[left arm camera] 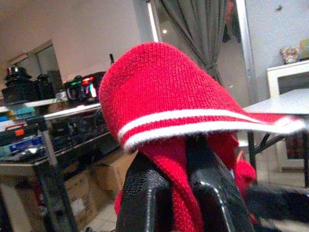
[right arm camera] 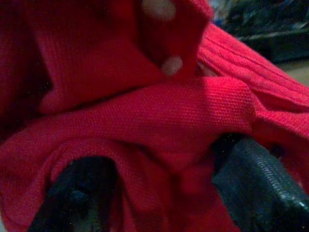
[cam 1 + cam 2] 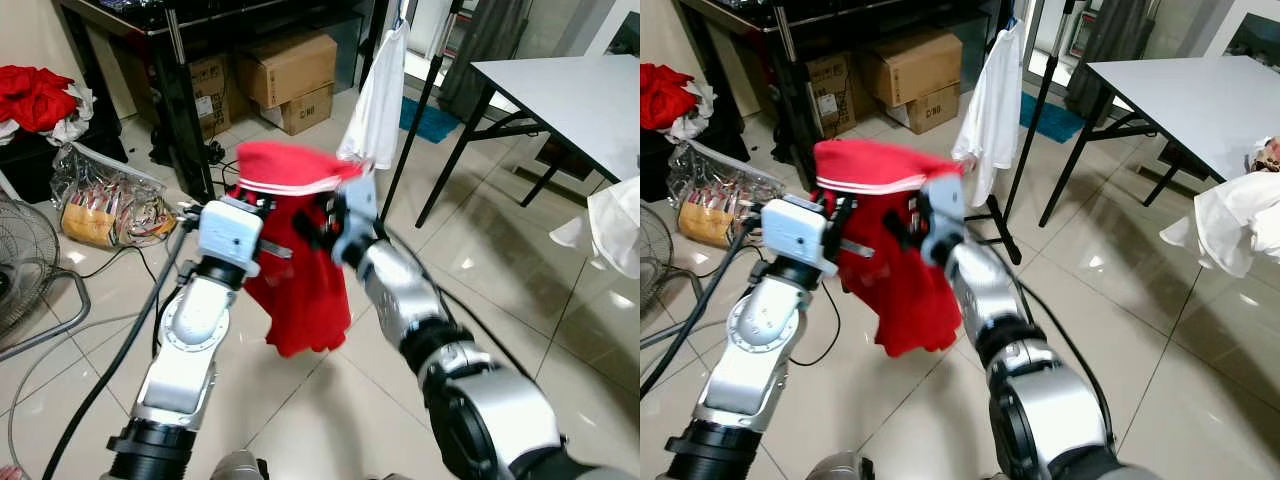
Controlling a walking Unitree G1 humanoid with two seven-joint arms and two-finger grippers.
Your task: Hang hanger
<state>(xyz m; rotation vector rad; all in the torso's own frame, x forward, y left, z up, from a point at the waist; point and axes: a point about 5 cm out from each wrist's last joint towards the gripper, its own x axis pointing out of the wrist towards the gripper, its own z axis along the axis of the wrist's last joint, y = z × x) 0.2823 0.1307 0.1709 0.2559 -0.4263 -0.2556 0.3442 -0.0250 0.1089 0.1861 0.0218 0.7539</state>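
Red knit garment [image 3: 300,270], white stripe along its collar edge, held aloft between both arms, collar uppermost, body hanging limp in folds above the tiled floor. Hanger hidden.
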